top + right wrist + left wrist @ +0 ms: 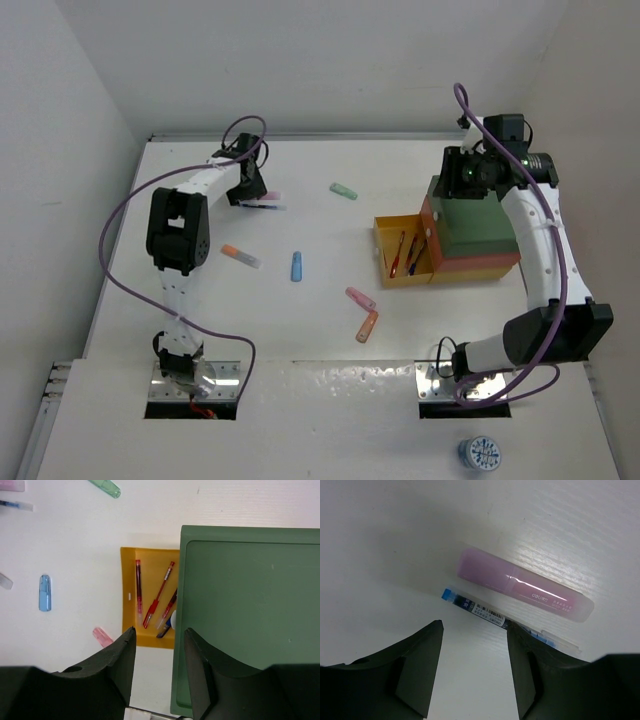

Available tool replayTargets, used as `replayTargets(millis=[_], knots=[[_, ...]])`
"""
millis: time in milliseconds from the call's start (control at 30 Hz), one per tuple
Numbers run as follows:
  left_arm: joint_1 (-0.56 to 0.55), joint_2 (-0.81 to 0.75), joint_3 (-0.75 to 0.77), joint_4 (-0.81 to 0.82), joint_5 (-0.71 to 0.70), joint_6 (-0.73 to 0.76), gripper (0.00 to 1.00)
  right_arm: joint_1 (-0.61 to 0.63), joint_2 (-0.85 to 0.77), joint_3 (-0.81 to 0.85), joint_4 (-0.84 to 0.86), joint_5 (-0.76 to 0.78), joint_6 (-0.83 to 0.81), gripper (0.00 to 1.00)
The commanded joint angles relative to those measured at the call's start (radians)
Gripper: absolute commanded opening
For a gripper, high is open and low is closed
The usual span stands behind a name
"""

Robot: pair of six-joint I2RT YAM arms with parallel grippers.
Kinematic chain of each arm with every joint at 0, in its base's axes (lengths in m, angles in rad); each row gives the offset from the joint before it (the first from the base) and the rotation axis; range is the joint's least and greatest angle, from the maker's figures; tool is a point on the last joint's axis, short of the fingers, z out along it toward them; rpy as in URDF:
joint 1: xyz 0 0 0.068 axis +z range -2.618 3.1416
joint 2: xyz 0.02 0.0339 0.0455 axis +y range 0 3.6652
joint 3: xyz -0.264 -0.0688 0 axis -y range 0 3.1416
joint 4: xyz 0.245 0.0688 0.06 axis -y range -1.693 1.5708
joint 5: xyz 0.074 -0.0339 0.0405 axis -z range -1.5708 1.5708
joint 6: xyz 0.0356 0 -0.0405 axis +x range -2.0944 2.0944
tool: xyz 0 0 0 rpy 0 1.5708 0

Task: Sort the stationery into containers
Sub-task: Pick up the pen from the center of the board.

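Top external: green tray (480, 215) tops the stack at three o'clock, yellow tray (385, 228) poking out, red pens (398, 255) inside. Right gripper (160, 630) hovers above, jaws apart, empty. Left gripper (475, 627), eleven o'clock, jaws apart, empty, over pink marker (520, 585), blue pen (470, 605).

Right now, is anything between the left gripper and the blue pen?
Nothing visible does. The left gripper hangs open right over the blue pen. The pink marker lies close alongside, on the pen's far side.
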Motion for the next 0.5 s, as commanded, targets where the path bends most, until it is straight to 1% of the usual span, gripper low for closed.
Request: replayTargets(millis=[0, 467], knots=[[-0.002, 0.02, 0.003, 0.006, 0.026, -0.026, 0.6, 0.003, 0.005, -0.009, 0.023, 0.002, -0.001, 0.43], [-0.01, 0.076, 0.014, 0.008, 0.054, -0.037, 0.59, 0.004, 0.015, -0.013, 0.023, 0.007, 0.0, 0.43]])
